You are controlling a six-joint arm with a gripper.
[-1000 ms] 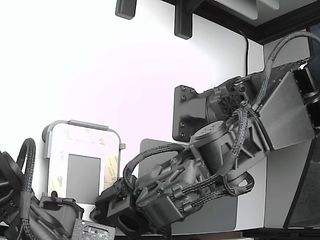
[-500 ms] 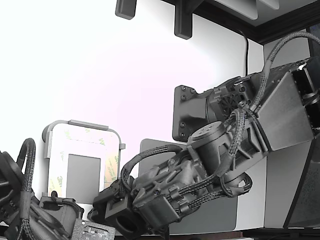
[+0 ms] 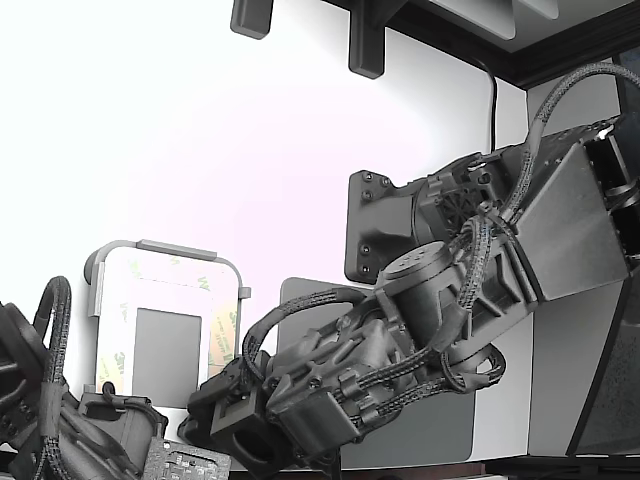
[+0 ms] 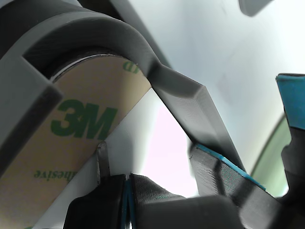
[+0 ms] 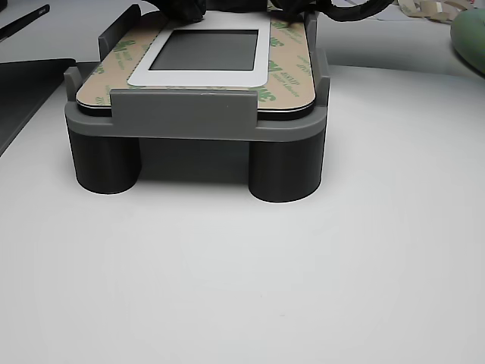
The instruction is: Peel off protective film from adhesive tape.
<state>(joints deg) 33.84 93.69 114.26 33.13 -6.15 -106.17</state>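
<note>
The protective film (image 4: 71, 143) is a tan liner with green logos. It lies along the rim of the white plate (image 5: 204, 76), which has a grey centre and rests in a raised grey fixture (image 5: 197, 114). The adhesive tape is hidden beneath the liner. In the wrist view my gripper (image 4: 127, 191) is right at a rounded corner of the fixture. Its two dark, blue-edged pads are pressed together, and a thin flap (image 4: 102, 160) at the liner's inner edge rises by the left one. The exterior view shows my arm (image 3: 400, 330) reaching down to the plate's near right corner (image 3: 222, 330).
A large grey mat (image 3: 430, 440) lies under my arm. A second arm (image 3: 60, 420) sits at the exterior view's lower left, close to the fixture (image 3: 165, 250). Loose pale strips (image 5: 424, 9) lie behind the fixture. A dark mat edge (image 5: 23, 83) is beside it.
My arm dipped slightly toward the plate half a second ago and has come back up a little. The plate and fixture have not moved.
</note>
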